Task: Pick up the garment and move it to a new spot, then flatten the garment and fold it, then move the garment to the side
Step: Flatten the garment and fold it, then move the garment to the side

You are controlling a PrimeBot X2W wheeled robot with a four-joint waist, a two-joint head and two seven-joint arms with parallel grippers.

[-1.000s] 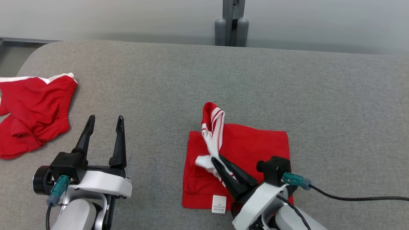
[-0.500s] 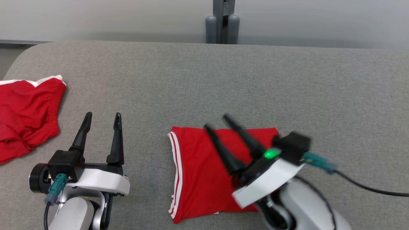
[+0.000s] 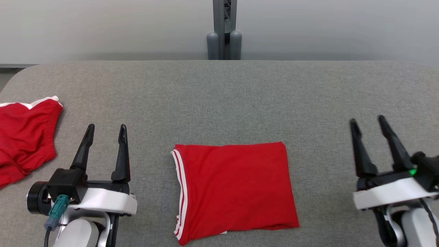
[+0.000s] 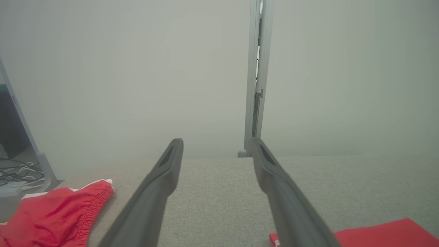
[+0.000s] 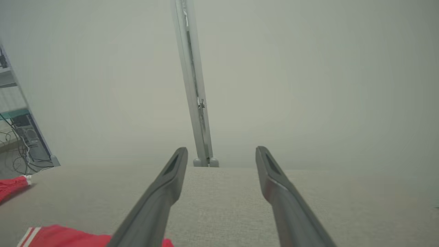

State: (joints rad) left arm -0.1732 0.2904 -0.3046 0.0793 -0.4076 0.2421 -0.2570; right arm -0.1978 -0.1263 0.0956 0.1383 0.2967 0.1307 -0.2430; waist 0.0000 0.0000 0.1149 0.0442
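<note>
- Head view: folded red cloth garment with a white-striped edge [image 3: 235,190], lying flat as a near-square on the grey fabric-covered table [image 3: 219,99], low and central, close to the near edge.
- Left gripper with two long dark fingers [image 3: 106,127]: jaws spread wide, holding nothing, hovering left of the garment, fingers pointing toward the far edge.
- Right gripper of the same build [image 3: 367,120]: jaws likewise wide and empty, off to the right of the garment, clear of the cloth.
- Key relation: garment between the two grippers, touching neither. Striped edge running near-to-far and facing the left gripper, plain edge facing the right. Left gap looking slightly the smaller, though close to even.
- Left wrist view: red corner low at the right, beside the right-hand finger. Right wrist view: striped corner low at the left.
- Crumpled red garment with white trim [image 3: 24,133] at the far left of the table, well apart.
- Judged stage: folding seemingly done, sideways move not yet begun. Likely calling for a low inward reach to pinch all layers at one edge, risking an opened fold otherwise.
</note>
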